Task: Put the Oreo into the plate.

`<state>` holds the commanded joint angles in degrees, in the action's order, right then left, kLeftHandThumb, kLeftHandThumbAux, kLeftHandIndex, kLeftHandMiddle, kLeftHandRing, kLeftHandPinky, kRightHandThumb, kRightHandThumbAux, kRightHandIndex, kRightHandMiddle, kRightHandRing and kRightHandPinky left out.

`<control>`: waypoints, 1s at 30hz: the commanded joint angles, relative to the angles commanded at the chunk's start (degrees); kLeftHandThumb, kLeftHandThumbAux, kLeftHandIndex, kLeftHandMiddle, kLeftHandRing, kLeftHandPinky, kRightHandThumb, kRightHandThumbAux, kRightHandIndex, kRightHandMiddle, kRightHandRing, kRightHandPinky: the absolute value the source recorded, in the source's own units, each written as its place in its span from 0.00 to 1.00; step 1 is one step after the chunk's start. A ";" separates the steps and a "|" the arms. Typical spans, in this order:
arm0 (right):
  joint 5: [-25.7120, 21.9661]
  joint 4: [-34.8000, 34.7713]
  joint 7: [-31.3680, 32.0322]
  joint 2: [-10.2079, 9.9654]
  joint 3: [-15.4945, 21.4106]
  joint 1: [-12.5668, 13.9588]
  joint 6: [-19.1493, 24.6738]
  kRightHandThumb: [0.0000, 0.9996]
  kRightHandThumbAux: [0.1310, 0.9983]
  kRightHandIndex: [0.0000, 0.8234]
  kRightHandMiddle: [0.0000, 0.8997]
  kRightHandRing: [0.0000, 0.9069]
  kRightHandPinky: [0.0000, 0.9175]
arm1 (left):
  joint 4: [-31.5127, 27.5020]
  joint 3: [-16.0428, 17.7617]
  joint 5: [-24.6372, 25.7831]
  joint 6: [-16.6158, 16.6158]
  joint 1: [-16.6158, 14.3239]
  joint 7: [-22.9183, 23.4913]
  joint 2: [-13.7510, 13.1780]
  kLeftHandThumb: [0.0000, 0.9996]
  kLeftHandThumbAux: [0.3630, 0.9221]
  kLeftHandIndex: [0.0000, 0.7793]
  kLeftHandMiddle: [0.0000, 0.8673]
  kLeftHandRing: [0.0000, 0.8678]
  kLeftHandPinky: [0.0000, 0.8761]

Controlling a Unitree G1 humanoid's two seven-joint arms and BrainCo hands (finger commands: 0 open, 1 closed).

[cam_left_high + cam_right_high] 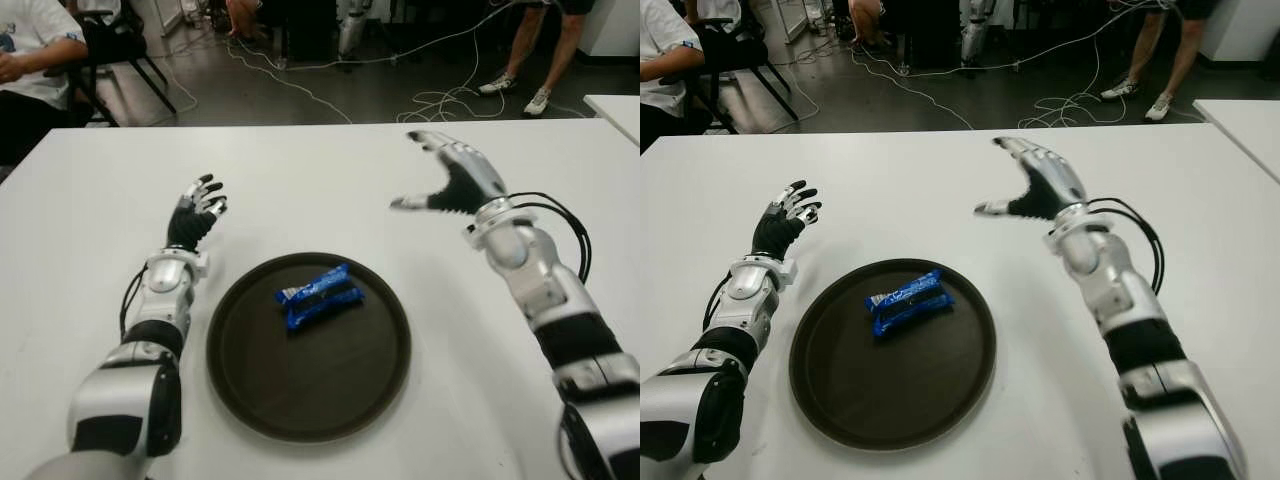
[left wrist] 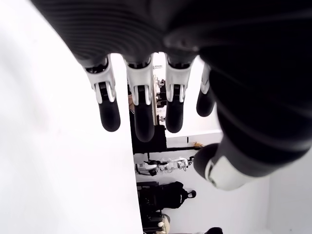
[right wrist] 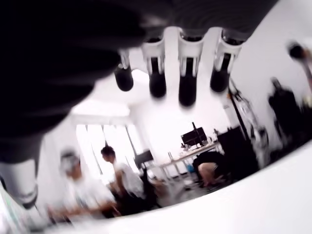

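1. Oreo packet [image 1: 320, 296], blue with white print, lies inside the plate [image 1: 250, 390], in the upper half of the plate, slightly tilted, just below the middle of the head-camera frame.
2. That plate is a dark round tray with a low rim, sitting on the white table [image 1: 300, 180] in the lower centre of the frame, between the two arms.
3. Nothing else lies in the plate, and neither hand touches the packet.
4. At centre left of the frame, beside the plate's upper left rim, the left hand [image 1: 197, 210] shows with its fingers [image 2: 141, 117] loosely bent and parted; it holds nothing.
5. In the upper right of the frame, well apart from the packet, the right hand [image 1: 452, 175] is raised above the table, palm turned toward the plate, thumb stuck out to the frame's left.
6. Its fingers [image 3: 187, 73] are spread wide and empty.
7. Along the top edge of the frame, beyond the table, cables [image 1: 440, 95] trail across a dark floor.
8. A seated person [image 1: 30, 60] fills the top left corner, and a standing person's legs [image 1: 530, 50] show at the top right.
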<state>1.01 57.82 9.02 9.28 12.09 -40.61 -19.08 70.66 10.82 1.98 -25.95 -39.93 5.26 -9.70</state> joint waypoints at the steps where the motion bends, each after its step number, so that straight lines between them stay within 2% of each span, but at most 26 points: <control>1: -1.37 1.60 0.99 -0.24 1.20 -0.50 0.52 0.04 0.49 0.22 0.34 0.38 0.43 | 0.02 0.01 0.00 -0.03 0.01 -0.02 -0.02 0.15 0.62 0.14 0.21 0.20 0.21; 6: -5.45 7.36 2.81 -0.45 4.85 -1.15 1.49 0.06 0.49 0.26 0.38 0.43 0.46 | 0.16 0.14 0.11 -0.12 0.05 0.00 -0.07 0.16 0.61 0.15 0.21 0.21 0.21; 9: -5.98 10.57 2.11 0.15 5.75 -1.82 1.41 0.06 0.50 0.27 0.40 0.45 0.47 | 0.19 0.15 0.13 -0.10 0.02 0.07 -0.12 0.16 0.60 0.16 0.22 0.21 0.21; 12: -4.20 12.79 -3.36 0.05 4.90 -2.15 0.62 0.06 0.50 0.29 0.42 0.48 0.49 | 0.23 0.03 0.00 -0.17 0.01 0.25 -0.22 0.16 0.59 0.15 0.21 0.21 0.20; 16: -0.36 13.92 -9.80 -0.08 2.09 -2.33 -4.54 0.05 0.48 0.34 0.45 0.49 0.48 | 0.33 -0.05 -0.02 0.13 -0.10 0.68 -0.36 0.15 0.61 0.14 0.20 0.20 0.20; 22: 2.43 16.25 -13.47 1.04 0.02 -2.78 -8.92 0.08 0.50 0.36 0.45 0.50 0.49 | 0.41 -0.10 -0.03 0.28 -0.18 0.62 -0.16 0.15 0.61 0.14 0.20 0.21 0.22; 30: 3.35 17.55 -13.56 2.09 -0.92 -2.92 -8.82 0.12 0.55 0.34 0.44 0.49 0.49 | 0.32 0.03 0.22 0.29 -0.18 0.74 0.13 0.15 0.62 0.13 0.20 0.20 0.23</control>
<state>4.36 75.37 -4.54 11.38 11.16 -43.53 -27.90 70.98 10.85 2.20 -25.66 -40.10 6.00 -9.57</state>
